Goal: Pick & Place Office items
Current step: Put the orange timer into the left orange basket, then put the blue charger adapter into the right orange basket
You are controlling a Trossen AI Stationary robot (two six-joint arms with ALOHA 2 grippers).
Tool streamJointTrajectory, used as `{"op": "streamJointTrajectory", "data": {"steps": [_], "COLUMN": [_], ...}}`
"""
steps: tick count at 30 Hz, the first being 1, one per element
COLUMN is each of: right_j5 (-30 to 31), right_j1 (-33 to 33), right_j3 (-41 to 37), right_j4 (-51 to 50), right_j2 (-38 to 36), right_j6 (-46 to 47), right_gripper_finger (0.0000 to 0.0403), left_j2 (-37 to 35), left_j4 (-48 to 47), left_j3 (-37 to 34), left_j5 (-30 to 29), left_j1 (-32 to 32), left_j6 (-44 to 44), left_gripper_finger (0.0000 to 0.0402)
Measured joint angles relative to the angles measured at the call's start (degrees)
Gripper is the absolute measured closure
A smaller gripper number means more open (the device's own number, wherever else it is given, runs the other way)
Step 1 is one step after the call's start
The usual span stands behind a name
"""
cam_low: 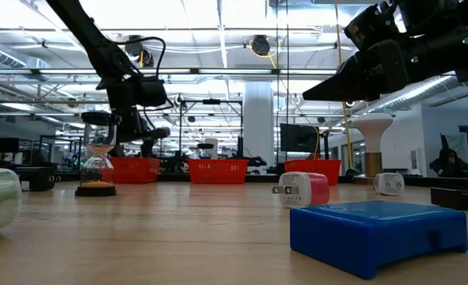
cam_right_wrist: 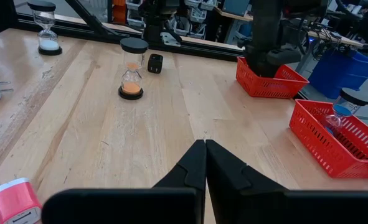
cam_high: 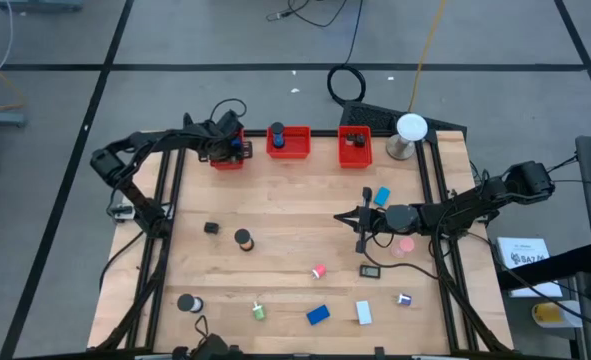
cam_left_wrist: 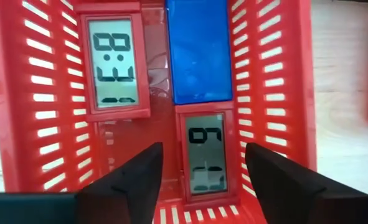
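Observation:
My left gripper (cam_left_wrist: pixel 202 186) hangs open over the left red bin (cam_high: pixel 227 160) at the table's far edge, pointing steeply down into it. On the bin's floor lie two red digital clocks, one (cam_left_wrist: pixel 207 152) right below the gap between my fingers and one (cam_left_wrist: pixel 114 62) beside it, and a blue block (cam_left_wrist: pixel 198 53). Over the table's right middle, my right gripper (cam_high: pixel 360 225) is shut and holds nothing. More office items lie loose on the wood: an orange-sand hourglass (cam_right_wrist: pixel 132 68), a black cube (cam_high: pixel 211 228), a pink plug (cam_high: pixel 319 270), a blue block (cam_high: pixel 318 315).
Two more red bins (cam_high: pixel 288 145) (cam_high: pixel 355 150) stand along the far edge; the middle one holds a blue-sand hourglass (cam_right_wrist: pixel 344 109). A white dome lamp (cam_high: pixel 411 128) stands at the far right. Small items are scattered along the near edge, and bare wood lies at the centre.

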Motion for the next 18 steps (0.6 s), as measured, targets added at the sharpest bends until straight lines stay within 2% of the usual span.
{"op": "streamJointTrajectory", "data": {"steps": [6,11,14,18], "right_j5": [0.0,0.0,0.05,0.13], "right_j1": [0.0,0.0,0.0,0.0], "right_j3": [0.01,-0.01,0.02,0.0], "right_j4": [0.0,-0.02,-0.05,-1.2], "right_j2": [-0.02,-0.02,-0.02,0.0], "right_j6": [0.0,0.0,0.0,2.19], "right_gripper_finger": [0.0403,0.0403,0.0403,0.0403], "left_j2": [-2.74,-8.83,-14.78,-23.54], "left_j4": [-1.54,-2.75,2.96,18.44], "left_j3": [-0.02,-1.19,-6.21,-16.82], "left_j5": [0.2,-1.88,-2.25,-0.58], "left_j1": [-0.02,-3.45,-7.72,-13.42], "left_j6": [4.72,14.82,20.56,24.0], "left_gripper_finger": [0.0172,0.0227,0.0276,0.034]}}
